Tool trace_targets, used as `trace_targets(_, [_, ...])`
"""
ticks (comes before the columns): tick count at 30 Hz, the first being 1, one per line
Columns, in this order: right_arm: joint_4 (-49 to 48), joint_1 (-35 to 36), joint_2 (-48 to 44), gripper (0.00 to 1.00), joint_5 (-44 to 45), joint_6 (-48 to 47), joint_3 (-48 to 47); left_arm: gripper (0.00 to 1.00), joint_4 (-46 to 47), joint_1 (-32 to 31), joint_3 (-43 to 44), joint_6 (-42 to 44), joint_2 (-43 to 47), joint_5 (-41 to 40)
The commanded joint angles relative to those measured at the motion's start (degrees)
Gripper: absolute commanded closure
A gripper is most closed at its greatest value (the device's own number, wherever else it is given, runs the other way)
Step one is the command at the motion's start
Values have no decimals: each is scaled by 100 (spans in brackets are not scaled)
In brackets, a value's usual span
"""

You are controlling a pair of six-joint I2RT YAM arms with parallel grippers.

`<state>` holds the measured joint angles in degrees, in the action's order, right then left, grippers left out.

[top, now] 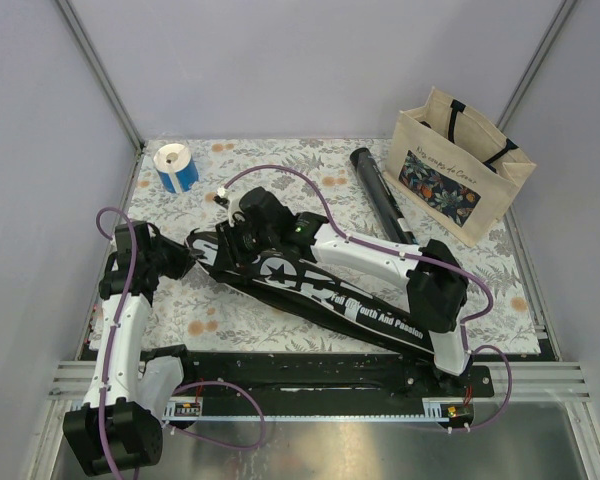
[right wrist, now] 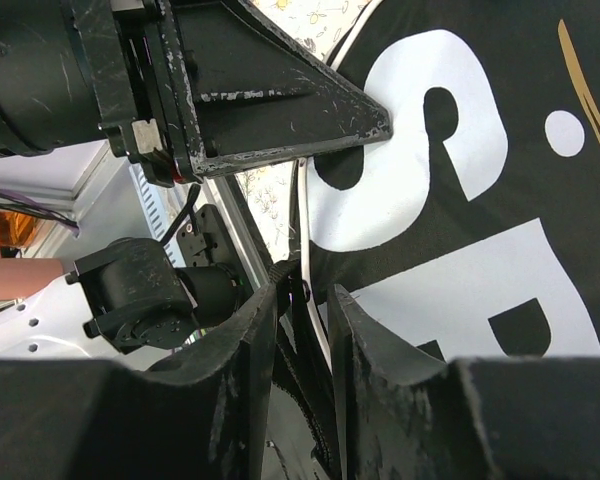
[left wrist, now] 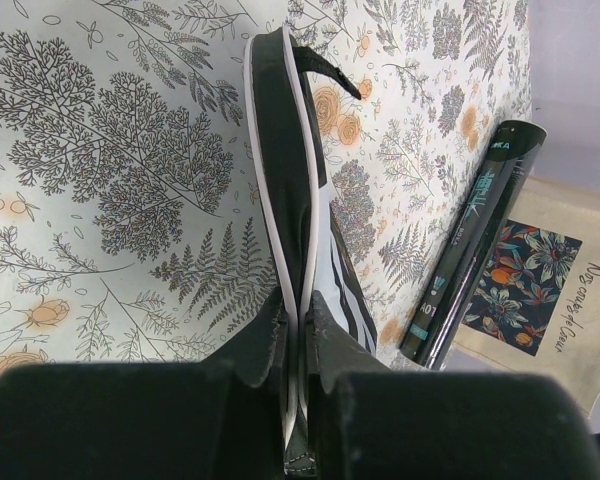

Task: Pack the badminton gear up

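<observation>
SPORT racket case (top: 310,295): head end held up off the floral table, and its long axis runs from 10 o'clock (the head) to 4 o'clock (the handle end, by the right arm's base).
Black tube (top: 385,195): it sits off the case's 1 o'clock side, near the case but apart from it, and nearer the right arm.
Left gripper (left wrist: 298,315): it is clamped tight on the case's white-piped rim at the 10 o'clock tip, with the case stretching straight away from it toward 12 in its own view.
Right gripper (right wrist: 302,300): its jaws stand narrowly apart and straddle the same rim just past the big S, at the head's near edge. Whether they actually bite, I cannot tell.
Key relation: both claws crowd the head end on one rim line, so working that edge open looks like the next call, with the left as anchor.
</observation>
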<state>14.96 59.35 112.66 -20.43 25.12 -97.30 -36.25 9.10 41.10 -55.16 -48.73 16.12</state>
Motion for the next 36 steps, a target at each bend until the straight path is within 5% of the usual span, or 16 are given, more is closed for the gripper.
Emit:
trace_targets(1, [-107, 59, 107, 64, 39, 72, -290, 100, 338, -14, 29, -65, 101, 322])
trace_targets(9, [-204, 50, 221, 66, -32, 115, -378, 100, 338, -14, 30, -92, 118, 331])
trace_targets(13, [-257, 59, 160, 100, 125, 142, -264, 100, 338, -14, 47, -83, 127, 330])
trace_targets(27, [-766, 50, -1729, 100, 1532, 766, 2740, 100, -347, -14, 513, -48, 74, -451])
trace_targets(36, [-257, -55, -2292, 100, 2542, 950, 3374, 100, -619, -14, 609, -162, 153, -644])
